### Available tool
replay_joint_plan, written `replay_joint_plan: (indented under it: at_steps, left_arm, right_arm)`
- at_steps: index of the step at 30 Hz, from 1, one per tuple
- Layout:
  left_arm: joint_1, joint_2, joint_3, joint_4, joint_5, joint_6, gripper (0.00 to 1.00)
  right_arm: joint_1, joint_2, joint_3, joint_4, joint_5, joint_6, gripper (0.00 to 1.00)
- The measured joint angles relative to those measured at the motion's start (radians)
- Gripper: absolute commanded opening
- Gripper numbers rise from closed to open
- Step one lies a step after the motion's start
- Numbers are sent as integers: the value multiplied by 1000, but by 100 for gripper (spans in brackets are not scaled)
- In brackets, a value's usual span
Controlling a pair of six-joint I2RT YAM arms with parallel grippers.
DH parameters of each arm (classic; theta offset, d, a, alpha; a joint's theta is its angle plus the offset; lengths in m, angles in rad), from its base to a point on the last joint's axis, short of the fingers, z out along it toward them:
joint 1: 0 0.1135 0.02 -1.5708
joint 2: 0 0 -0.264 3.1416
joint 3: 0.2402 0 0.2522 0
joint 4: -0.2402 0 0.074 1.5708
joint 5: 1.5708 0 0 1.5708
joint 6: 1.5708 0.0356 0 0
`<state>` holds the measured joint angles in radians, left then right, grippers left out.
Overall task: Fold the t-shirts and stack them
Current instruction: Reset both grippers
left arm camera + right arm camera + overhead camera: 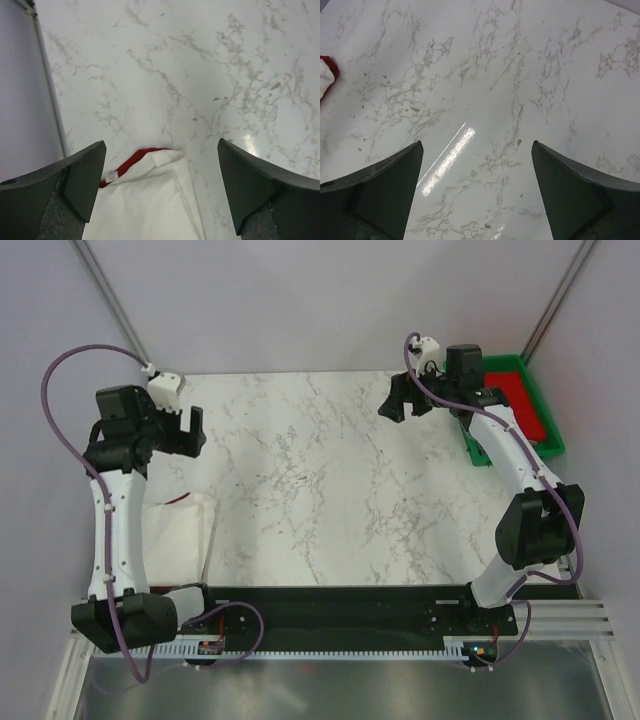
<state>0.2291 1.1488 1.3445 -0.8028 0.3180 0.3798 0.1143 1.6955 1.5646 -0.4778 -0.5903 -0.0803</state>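
here, a folded white t-shirt (150,205) lies flat at the desk's (320,480) left edge, with the rim of a red t-shirt (134,159) showing at its far end. the left jaws hang released near them, and the right jaws, also released, hover over the marble well apart.

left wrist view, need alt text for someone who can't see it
A folded white t-shirt, red cloth showing at its far edge, lies on the marble table, seen between the open, empty fingers of the left gripper.
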Motion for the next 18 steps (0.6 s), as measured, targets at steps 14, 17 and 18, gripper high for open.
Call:
replay_joint_plan:
  at_steps: [14,17,18]
  left_arm:
    - [-123,449,243,-4,32,-160,100]
    - [-133,496,279,-5,30,-161,100]
    - [-137,512,291,-5,28,-160,100]
  right_arm:
    - [36,74,-27,81,318,171,98]
    - [48,100,-27,81,339,187,98]
    - [53,106,-25,80,343,190,98]
